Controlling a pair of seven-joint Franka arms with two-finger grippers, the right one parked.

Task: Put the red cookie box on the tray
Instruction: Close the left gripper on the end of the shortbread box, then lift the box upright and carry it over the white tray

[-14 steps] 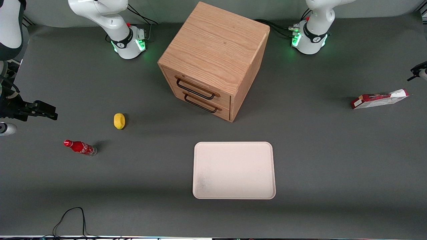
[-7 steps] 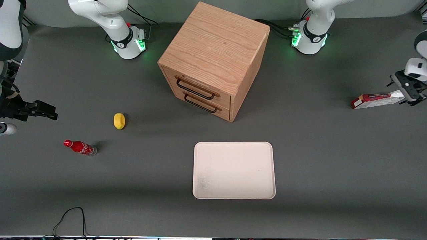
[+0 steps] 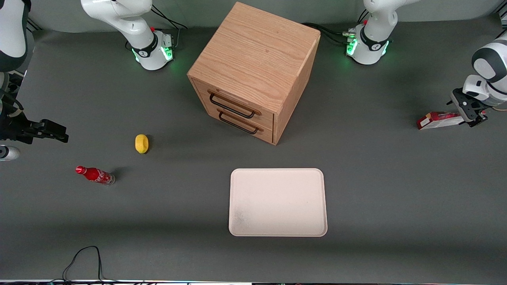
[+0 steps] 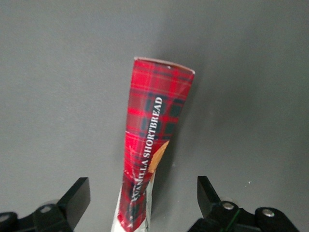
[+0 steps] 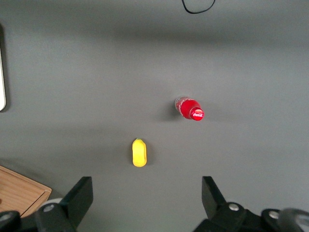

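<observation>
Dark grey counter [image 3: 396, 190], with the red cookie box [image 3: 437, 120] standing on its thin edge near the working arm's end. It's likely light, crushable cardboard, so pinch the flat faces. Its long axis points roughly toward the drawers. The claw [image 4: 143, 198] is spread wide around its white end, and the tray [image 3: 233, 202] is well apart.

front: high, whole table [image 3: 396, 198] | left wrist: downward, close, gripper [image 4: 143, 203] over red cookie box [image 4: 152, 154]

The gripper [image 3: 470, 112] hides one end of the red cookie box [image 3: 437, 120] at the front view's right edge.
</observation>
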